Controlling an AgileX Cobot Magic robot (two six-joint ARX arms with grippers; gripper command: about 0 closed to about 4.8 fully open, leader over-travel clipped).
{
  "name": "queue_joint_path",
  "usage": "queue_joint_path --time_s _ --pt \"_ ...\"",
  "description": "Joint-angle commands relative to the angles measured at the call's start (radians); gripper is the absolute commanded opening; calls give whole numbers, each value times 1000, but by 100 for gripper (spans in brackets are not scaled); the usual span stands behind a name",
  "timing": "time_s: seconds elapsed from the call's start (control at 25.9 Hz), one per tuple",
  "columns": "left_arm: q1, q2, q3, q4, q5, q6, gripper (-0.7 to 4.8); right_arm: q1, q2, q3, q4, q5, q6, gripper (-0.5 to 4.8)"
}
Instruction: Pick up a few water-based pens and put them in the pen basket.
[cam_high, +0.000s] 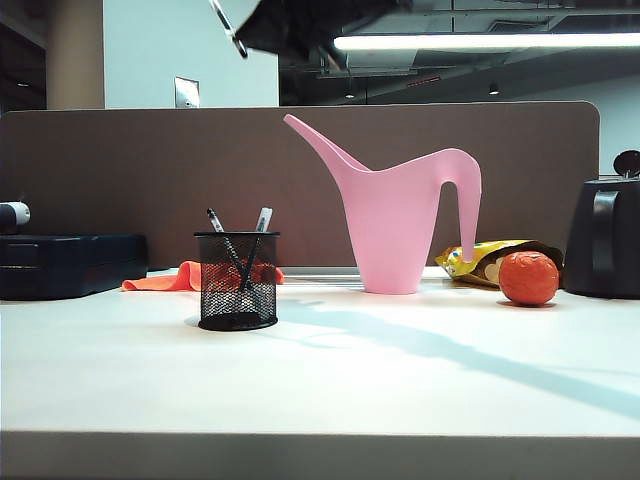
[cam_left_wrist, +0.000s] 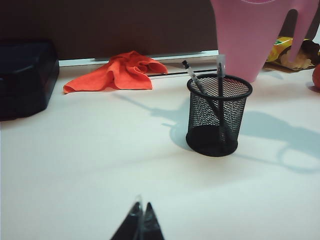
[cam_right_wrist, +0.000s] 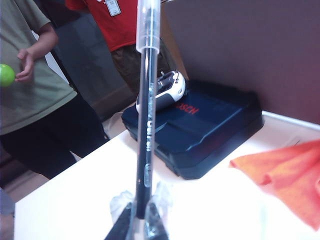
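The right gripper (cam_right_wrist: 136, 222) is clamping a pen (cam_right_wrist: 146, 115) pointing upward from its fingertips, while the left gripper (cam_left_wrist: 139, 220) is sitting closed near the basket (cam_left_wrist: 218, 116).

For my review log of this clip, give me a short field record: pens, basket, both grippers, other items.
pens in basket: two pens standing tilted inside
pen basket: black mesh cup, upright on the white table
third pen: held pen, gripped near one end
right gripper: right gripper, shut on held pen, raised above the table
left gripper: left gripper, shut, empty, low over the table
others: pink watering can, orange cloth
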Motion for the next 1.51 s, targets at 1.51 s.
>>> queue_joint_path --time_s 1.51 --pt "1 1 2 13 1 -3 -4 38 -190 -601 -53 65 112 -9"
